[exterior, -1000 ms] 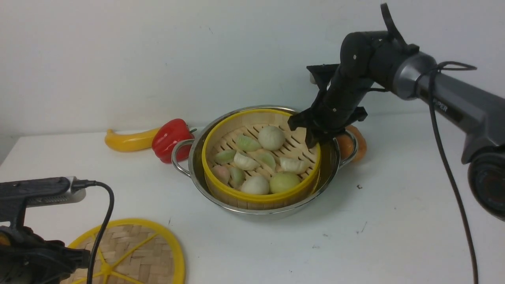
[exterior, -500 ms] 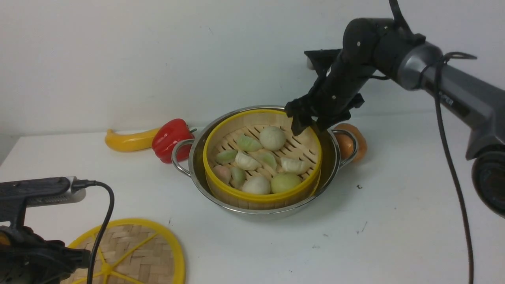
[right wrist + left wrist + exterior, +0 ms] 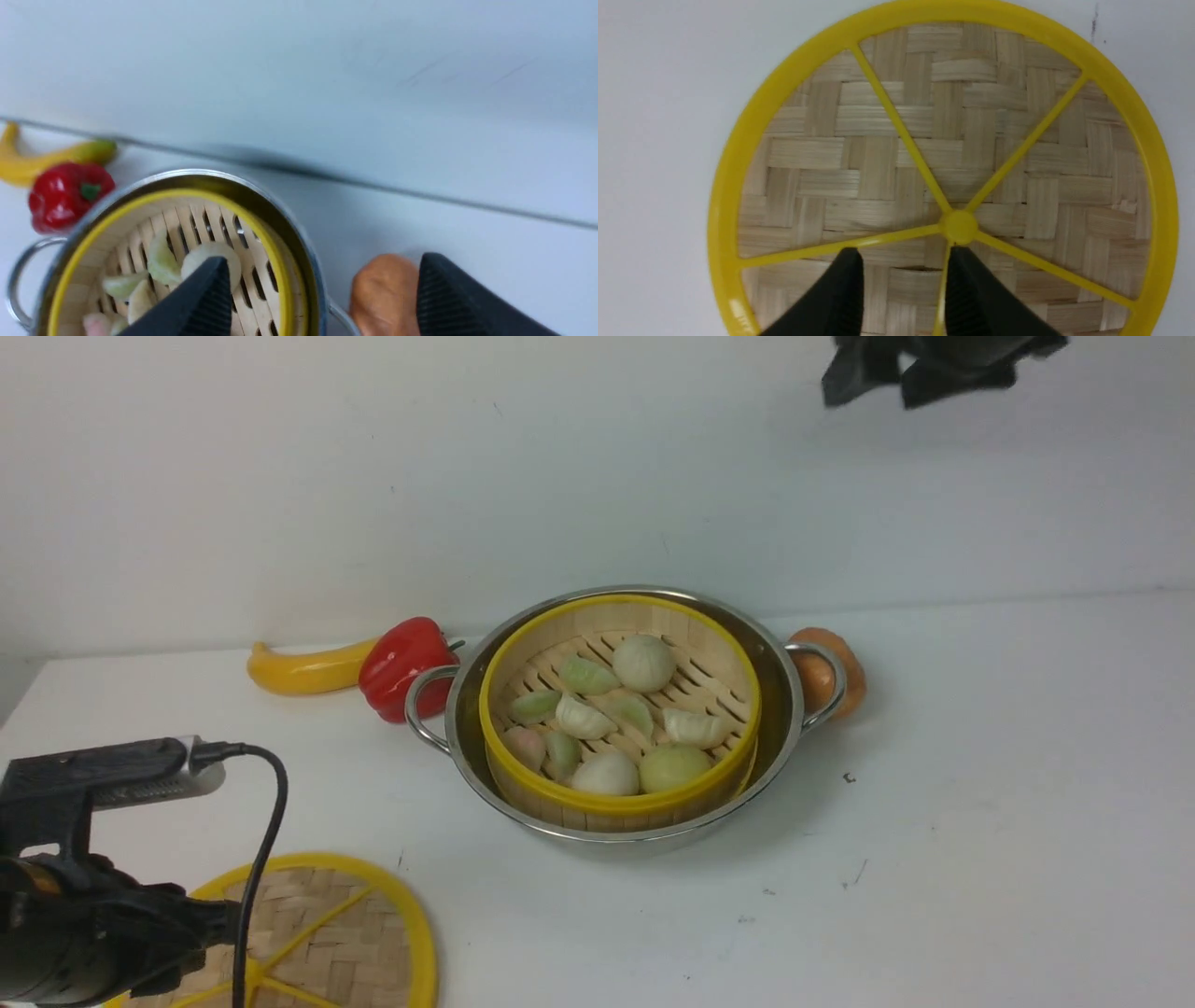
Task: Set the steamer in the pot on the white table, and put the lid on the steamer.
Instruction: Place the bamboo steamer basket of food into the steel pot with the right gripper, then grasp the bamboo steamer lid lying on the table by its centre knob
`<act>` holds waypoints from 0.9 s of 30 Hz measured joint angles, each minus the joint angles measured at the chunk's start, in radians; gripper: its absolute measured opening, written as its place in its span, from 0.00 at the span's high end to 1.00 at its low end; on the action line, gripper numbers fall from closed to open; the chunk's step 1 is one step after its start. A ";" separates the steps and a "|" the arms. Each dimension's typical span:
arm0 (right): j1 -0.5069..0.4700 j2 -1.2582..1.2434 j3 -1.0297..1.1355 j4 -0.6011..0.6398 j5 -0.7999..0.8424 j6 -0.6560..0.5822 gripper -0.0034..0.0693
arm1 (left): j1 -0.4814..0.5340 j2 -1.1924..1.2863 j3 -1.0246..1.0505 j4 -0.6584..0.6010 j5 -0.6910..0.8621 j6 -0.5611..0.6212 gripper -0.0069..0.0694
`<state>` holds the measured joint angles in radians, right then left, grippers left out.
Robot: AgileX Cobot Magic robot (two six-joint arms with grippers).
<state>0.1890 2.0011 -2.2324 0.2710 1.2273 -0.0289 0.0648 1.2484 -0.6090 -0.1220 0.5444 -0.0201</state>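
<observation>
One steamer (image 3: pixel 619 709) sits in the pot (image 3: pixel 780 719); lid (image 3: pixel 887 140) flat on white table (image 3: pixel 980 803); left gripper (image 3: pixel 903 252), right gripper (image 3: pixel 322 259): fingers spread, empty.

Steamer (image 3: pixel 616 616) inside pot (image 3: pixel 780 709); lid (image 3: pixel 345 933) apart

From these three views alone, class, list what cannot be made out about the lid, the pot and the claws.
Lid: front view, near part cut off by the bottom edge and the left arm.
Left claw: wrist view, contact with the lid unclear.
Right claw: front view, mostly cut by the top edge.
Pot floor: hidden under the steamer.
</observation>
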 joint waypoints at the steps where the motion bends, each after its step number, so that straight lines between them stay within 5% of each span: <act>1: -0.003 -0.031 0.018 -0.007 0.000 -0.004 0.25 | 0.000 0.018 -0.003 -0.029 -0.001 0.027 0.59; 11: -0.008 -0.433 0.385 -0.042 0.005 -0.050 0.25 | -0.001 0.165 -0.088 -0.249 0.005 0.332 0.59; 27: -0.009 -0.570 0.549 -0.022 0.012 -0.065 0.25 | -0.001 0.215 -0.092 -0.171 0.036 0.323 0.59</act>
<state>0.1805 1.4313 -1.6839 0.2495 1.2393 -0.0938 0.0640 1.4636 -0.7014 -0.2929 0.5805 0.3034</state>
